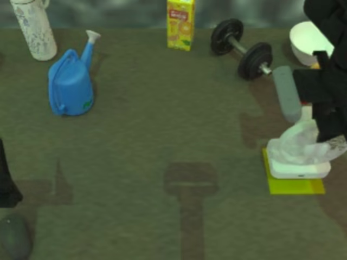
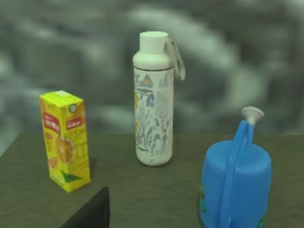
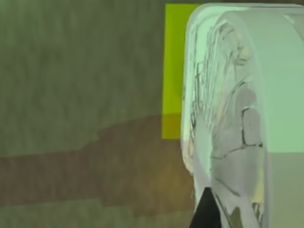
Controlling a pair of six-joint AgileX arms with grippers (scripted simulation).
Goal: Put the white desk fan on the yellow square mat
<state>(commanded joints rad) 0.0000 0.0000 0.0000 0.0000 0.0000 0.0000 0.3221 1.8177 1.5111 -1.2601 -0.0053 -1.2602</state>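
Note:
The white desk fan (image 1: 298,149) stands at the table's right side with its base on the yellow square mat (image 1: 295,187); a strip of mat shows in front of and left of the base. My right gripper (image 1: 328,135) reaches down from the right onto the wire cage and is shut on it. In the right wrist view the cage (image 3: 237,95) fills the right part of the picture, one dark fingertip (image 3: 205,211) lies against it, and the mat (image 3: 173,71) shows beyond. My left arm (image 1: 6,184) is parked at the left edge, jaws wide apart, with one finger (image 2: 92,211) showing.
At the back stand a patterned white bottle (image 1: 35,30), a blue watering can (image 1: 70,84), a yellow juice carton (image 1: 180,24), a black dumbbell (image 1: 241,47) and a white bowl (image 1: 309,40). The grey bar (image 1: 287,92) behind the fan is part of my right arm. The dark round shape front left is part of my left arm.

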